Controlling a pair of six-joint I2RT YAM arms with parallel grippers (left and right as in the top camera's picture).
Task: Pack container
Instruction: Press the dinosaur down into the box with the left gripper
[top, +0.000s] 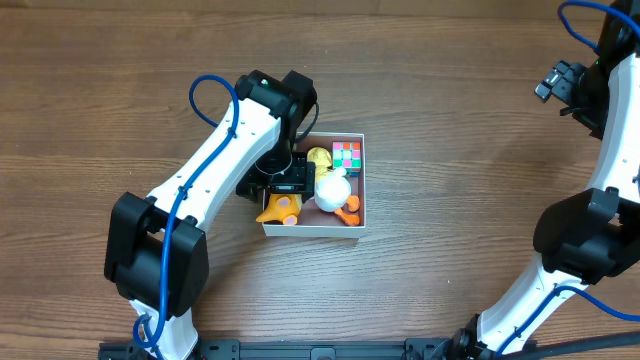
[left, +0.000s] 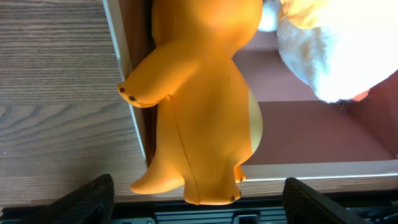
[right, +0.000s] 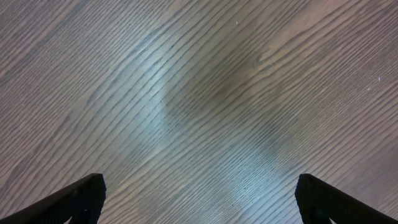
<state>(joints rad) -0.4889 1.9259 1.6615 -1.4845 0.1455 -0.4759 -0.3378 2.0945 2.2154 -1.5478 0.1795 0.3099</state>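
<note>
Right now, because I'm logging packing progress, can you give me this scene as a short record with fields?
container: square white-walled box on the table
inside: colour cube, yellow toy, white plush toy
orange toy: at a corner, lying across the wall, partly over the table
left gripper: open, fingers either side of the orange toy
right gripper: open above the table, away from the container

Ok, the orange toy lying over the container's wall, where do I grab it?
Probably grip the orange toy across its long smooth trunk, straight down from above. The left gripper hangs open either side of it. Skip the stubby limb poking over the container wall.
</note>
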